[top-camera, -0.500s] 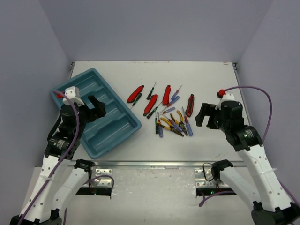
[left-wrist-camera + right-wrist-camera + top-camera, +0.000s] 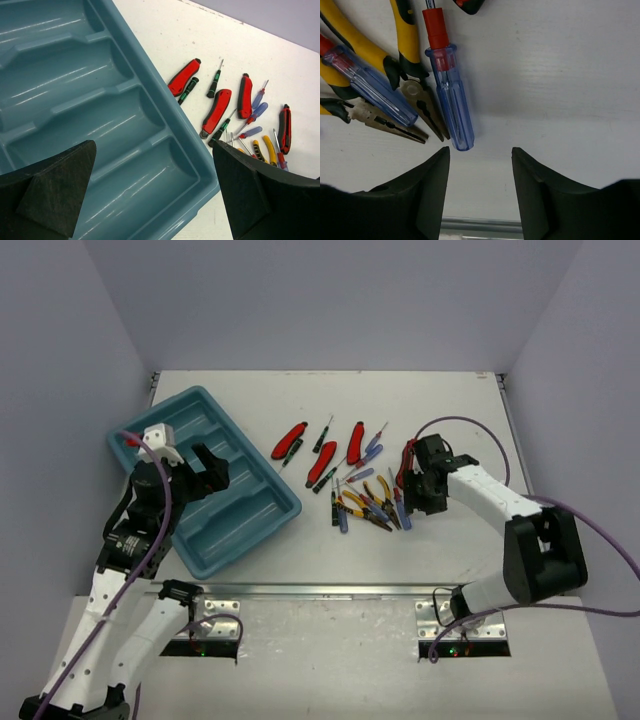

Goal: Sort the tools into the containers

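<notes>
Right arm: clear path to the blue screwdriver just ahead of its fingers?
Probably yes. The right gripper hangs open just short of the blue screwdriver, nothing over it. Pliers crowd one side, so a finger may nudge them.

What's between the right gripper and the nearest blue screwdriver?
Nothing, just bare table between the right gripper and the blue screwdriver, seen in the right wrist view.
</notes>
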Controlling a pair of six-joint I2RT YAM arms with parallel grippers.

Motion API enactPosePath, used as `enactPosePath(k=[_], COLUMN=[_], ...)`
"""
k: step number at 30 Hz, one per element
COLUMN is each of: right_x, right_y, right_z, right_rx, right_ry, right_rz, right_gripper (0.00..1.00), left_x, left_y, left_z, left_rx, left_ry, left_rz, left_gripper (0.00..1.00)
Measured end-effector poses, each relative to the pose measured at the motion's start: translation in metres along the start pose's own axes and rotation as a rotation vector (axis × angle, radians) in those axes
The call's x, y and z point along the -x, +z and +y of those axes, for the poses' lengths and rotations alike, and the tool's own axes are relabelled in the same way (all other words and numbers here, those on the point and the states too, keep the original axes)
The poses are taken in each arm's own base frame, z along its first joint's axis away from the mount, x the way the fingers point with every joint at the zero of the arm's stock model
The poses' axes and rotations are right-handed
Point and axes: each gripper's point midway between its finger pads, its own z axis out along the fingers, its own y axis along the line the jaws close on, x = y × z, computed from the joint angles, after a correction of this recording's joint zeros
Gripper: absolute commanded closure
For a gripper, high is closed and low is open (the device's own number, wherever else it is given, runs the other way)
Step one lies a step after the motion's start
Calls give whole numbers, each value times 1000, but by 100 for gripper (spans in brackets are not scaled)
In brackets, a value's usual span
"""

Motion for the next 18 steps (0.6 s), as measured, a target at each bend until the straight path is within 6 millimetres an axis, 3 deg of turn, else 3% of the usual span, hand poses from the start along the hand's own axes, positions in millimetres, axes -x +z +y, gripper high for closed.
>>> enactPosePath(k=[8,14,18], right_x=[-3,-6,-4], right_y=[36,52,50], right_z=[15,18,20], right_rx=[51,57,64], right_ry=[-27,-41,-45], right_rz=[56,78,51], right_gripper=[57,82,96], left_x=[-5,-6,-10], left_y=[3,3,3], left_z=[-3,-5,-11], left_rx=[-15,-21,-48], left_ry=[8,9,19], left_rz=[25,30,44], left_gripper=[0,0,0])
